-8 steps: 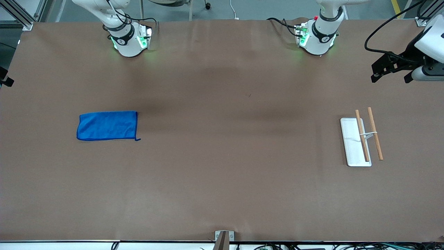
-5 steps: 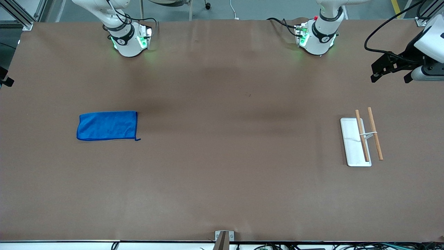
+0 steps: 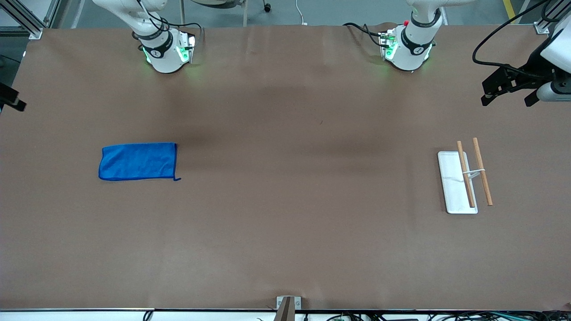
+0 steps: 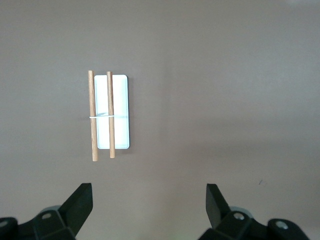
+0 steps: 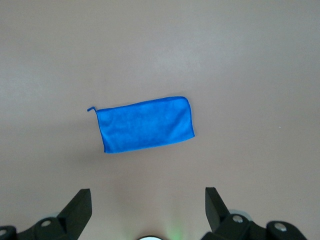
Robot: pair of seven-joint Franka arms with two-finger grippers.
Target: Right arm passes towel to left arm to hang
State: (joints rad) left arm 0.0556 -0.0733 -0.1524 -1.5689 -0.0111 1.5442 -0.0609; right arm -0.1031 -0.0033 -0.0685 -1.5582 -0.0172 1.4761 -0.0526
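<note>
At the right arm's end of the bench (image 3: 285, 232) the right gripper (image 5: 148, 200) is hanging high above the towel (image 3: 138, 161), its jaws standing wide apart and empty; in the front view only a dark sliver of it is showing at the edge, and that sliver has crept slightly inward over the last moment. The towel is lying flat and untouched on the bench, well apart from the rack (image 3: 464, 180), which is standing at the left arm's end with its two wooden rails over a white base. The left gripper (image 3: 508, 84) is hovering high near that end, jaws spread and holding nothing, and it has drifted a little outward and upward. Both arms seem to be only starting out, so the pick-up, handover and hanging are all still ahead.
</note>
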